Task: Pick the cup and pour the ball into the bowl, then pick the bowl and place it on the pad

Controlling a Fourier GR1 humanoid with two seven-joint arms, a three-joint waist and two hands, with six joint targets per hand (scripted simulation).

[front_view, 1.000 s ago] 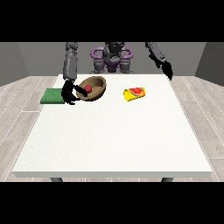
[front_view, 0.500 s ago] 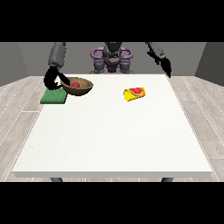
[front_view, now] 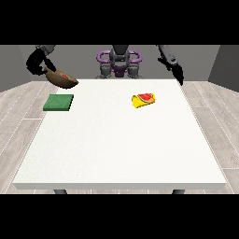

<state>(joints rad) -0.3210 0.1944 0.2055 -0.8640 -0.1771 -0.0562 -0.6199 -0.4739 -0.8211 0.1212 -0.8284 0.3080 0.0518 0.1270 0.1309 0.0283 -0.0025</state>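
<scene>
One large white table (front_view: 116,140) carried everything, with a green pad (front_view: 59,102) as landmark. Above and just behind the pad, the hand at the view's left (front_view: 36,62) held the brown bowl (front_view: 62,79) aloft, something red inside; fingers unclear. Pouring looked done; setting down remained. Well right of the pad lay the yellow cup (front_view: 144,99). Farther right, the hand at the view's right (front_view: 177,72) hung idle, nothing blocking.

Two low items sit on the tabletop (front_view: 121,154): a green pad (front_view: 59,102) at the far left and a yellow cup (front_view: 143,99) lying on its side right of centre, well apart. The broad near surface offers unobstructed passage.
</scene>
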